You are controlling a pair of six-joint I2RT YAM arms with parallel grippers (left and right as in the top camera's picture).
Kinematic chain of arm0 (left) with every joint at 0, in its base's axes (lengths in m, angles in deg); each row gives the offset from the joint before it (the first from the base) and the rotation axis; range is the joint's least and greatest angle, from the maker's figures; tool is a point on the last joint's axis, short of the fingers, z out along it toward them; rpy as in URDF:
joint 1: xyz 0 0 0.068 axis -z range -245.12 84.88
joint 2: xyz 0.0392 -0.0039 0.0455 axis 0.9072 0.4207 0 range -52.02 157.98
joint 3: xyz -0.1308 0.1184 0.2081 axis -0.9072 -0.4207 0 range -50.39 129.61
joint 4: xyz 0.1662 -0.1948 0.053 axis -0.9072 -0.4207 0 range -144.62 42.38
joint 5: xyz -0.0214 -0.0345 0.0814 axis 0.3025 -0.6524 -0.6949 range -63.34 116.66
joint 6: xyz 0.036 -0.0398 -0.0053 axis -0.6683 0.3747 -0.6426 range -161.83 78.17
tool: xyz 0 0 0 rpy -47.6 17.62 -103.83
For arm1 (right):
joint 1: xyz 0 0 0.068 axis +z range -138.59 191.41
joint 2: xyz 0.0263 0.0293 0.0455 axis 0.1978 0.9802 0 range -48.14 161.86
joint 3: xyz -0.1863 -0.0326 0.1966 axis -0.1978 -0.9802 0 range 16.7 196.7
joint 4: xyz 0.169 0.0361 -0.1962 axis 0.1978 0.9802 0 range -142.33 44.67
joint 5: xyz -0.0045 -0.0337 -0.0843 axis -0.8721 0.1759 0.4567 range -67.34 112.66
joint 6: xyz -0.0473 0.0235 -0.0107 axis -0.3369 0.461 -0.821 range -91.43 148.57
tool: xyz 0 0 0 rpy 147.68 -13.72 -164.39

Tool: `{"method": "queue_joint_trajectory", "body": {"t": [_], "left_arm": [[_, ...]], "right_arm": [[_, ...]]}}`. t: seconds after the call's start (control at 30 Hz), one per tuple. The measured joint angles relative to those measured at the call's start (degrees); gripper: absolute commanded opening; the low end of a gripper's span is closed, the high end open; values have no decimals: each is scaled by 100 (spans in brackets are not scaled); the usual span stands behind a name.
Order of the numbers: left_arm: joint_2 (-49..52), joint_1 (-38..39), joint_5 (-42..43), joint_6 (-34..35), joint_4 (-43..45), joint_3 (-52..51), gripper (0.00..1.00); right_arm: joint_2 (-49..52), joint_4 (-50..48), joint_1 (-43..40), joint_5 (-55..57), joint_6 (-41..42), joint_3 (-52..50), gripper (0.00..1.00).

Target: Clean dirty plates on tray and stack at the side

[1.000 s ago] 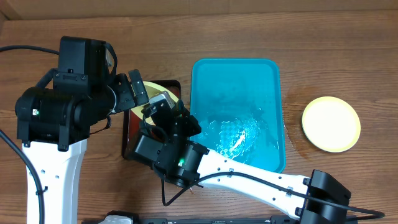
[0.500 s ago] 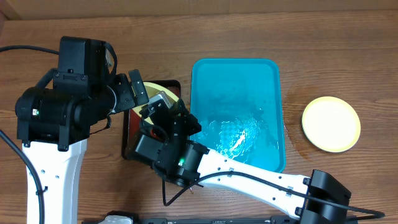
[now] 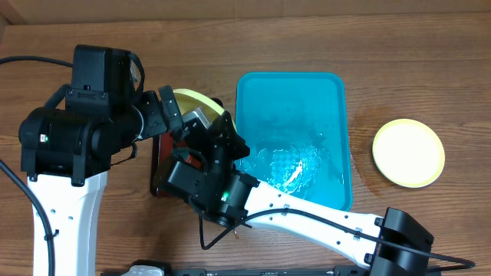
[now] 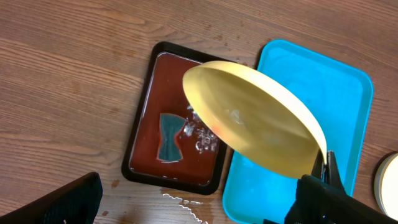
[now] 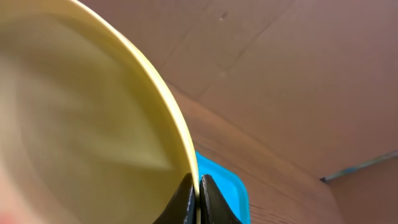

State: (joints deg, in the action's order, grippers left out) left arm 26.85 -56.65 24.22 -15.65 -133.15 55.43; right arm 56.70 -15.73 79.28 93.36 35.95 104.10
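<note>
Over black rectangular tray (image 4: 138, 134): right jaws clamp tilted pale-yellow round plastic plate (image 4: 255, 124) by its rim; left jaws wide, empty.

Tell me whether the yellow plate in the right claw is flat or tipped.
Tipped: the plate stands steeply on edge in the air, its rim pinched in the shut right claw.

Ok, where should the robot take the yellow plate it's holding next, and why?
The right tool pinches the pale yellow round plastic plate by its rim, tilted above the small black tray. Probably carry it right, onto the other yellow plate beside the bright teal plastic tray.
</note>
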Motion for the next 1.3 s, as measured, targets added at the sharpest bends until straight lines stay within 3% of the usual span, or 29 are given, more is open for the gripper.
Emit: {"method": "queue_joint_trajectory", "body": {"t": [1.17,1.3], "left_arm": [[0,0,0,0,0,0,100],[0,0,0,0,0,0,100]], "right_arm": [[0,262,-76,-205,-291,0,4],[-7,459,-146,-284,116,0,4]]}}
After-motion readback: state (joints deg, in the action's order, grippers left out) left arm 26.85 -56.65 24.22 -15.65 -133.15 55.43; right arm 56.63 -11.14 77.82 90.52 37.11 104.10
